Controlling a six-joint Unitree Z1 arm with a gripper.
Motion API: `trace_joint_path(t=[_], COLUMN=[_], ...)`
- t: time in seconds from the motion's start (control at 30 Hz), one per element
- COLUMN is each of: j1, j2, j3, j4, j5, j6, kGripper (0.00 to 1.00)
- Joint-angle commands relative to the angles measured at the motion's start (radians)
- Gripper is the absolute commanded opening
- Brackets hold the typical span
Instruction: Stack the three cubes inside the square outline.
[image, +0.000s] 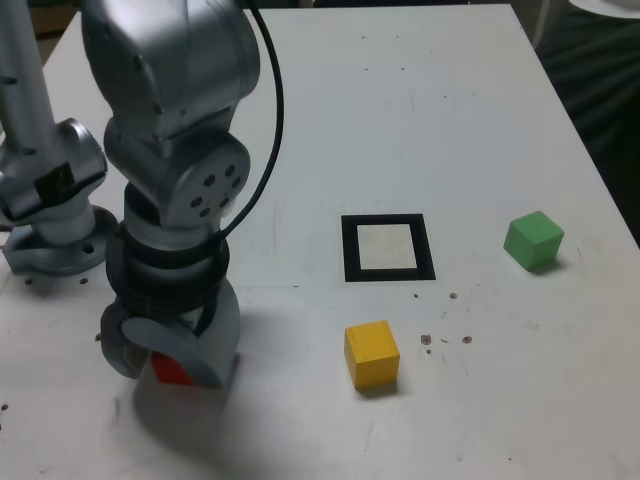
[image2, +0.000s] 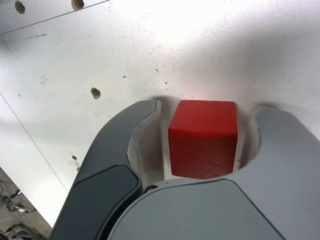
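Red cube (image2: 202, 137) sits between our gripper (image2: 200, 150) jaws, small gaps showing, not yet clamped; uneven contact could twist it loose.

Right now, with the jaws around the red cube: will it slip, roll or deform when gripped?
The red cube looks solid with flat faces, so it probably stays stiff and won't roll. Its matte surface suggests decent friction. The gripper has a small gap showing on each side, so it may shift slightly as the jaws close.

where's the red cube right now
The red cube sits on the table at the exterior view's lower left, between the tool's jaws, well left of the yellow cube.
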Motion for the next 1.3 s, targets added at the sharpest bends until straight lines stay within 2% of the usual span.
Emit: trace_joint_path(t=[0.0, 0.33, 0.57, 0.8, 1.27], j1=[0.002, 0.005, 0.044, 0.152, 0.388], j2=[0.001, -0.010, -0.015, -0.003, 0.088], j3=[-0.001, -0.011, -0.088, -0.190, -0.455], j4=[-0.001, 0.012, 0.111, 0.192, 0.378], j5=[0.001, 0.017, 0.085, 0.132, 0.176], j6=[0.002, 0.002, 0.023, 0.130, 0.364], kGripper=[0.32, 0.32, 0.32, 0.32, 0.33])
